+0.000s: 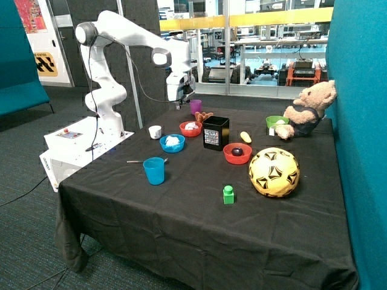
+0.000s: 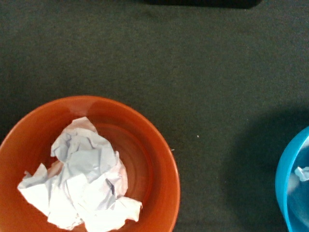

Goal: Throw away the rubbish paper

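A crumpled wad of white paper (image 1: 191, 126) lies in a red bowl (image 1: 183, 129) near the back of the black table. In the wrist view the same wad (image 2: 82, 183) lies inside the red bowl (image 2: 159, 159). A second wad (image 1: 173, 141) lies in a blue bowl (image 1: 164, 145) beside it. That blue bowl's rim (image 2: 285, 183) and a bit of its paper (image 2: 303, 173) show at the wrist view's edge. The gripper (image 1: 179, 103) hangs above the table, just behind and above the red bowl, holding nothing that I can see.
A black open box (image 1: 215, 132) stands beside the red bowl. Around it are a white cup (image 1: 155, 131), a blue cup (image 1: 154, 170), a purple cup (image 1: 195, 106), a second red bowl (image 1: 237, 158), a green block (image 1: 228, 194), a yellow ball (image 1: 274, 172) and a teddy bear (image 1: 305, 109).
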Motion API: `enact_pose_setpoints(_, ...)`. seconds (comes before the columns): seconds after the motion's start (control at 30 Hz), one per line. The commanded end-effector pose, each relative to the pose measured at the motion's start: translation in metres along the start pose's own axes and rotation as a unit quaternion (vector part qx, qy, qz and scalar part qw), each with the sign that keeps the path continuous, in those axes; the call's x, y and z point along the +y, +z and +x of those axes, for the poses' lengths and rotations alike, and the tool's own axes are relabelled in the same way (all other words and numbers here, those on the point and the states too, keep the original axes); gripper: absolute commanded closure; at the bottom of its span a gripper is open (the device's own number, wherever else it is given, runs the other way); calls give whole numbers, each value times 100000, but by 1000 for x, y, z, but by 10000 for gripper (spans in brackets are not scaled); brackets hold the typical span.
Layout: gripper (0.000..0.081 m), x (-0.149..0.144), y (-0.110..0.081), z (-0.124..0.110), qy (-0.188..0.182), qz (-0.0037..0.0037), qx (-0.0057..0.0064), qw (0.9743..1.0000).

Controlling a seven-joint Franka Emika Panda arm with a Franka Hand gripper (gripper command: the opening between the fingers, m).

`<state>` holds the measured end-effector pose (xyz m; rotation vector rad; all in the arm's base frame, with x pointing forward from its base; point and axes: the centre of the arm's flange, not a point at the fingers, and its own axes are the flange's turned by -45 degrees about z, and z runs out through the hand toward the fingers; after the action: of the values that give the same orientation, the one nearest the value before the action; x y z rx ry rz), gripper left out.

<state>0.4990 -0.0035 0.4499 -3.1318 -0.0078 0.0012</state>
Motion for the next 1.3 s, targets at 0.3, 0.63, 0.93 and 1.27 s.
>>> enact_pose_setpoints(0.3, 312, 16, 5, -8, -6231, -489, 8, 99805)
enact_pose_setpoints(0.63, 323, 43, 11, -20, -3486, -489, 21, 99938)
enact_pose_setpoints(0.93, 285, 74, 27, -29, -644, -488, 35, 99997)
enact_pose_setpoints(1.27, 269, 95, 51, -27, 283, -487, 39, 99998)
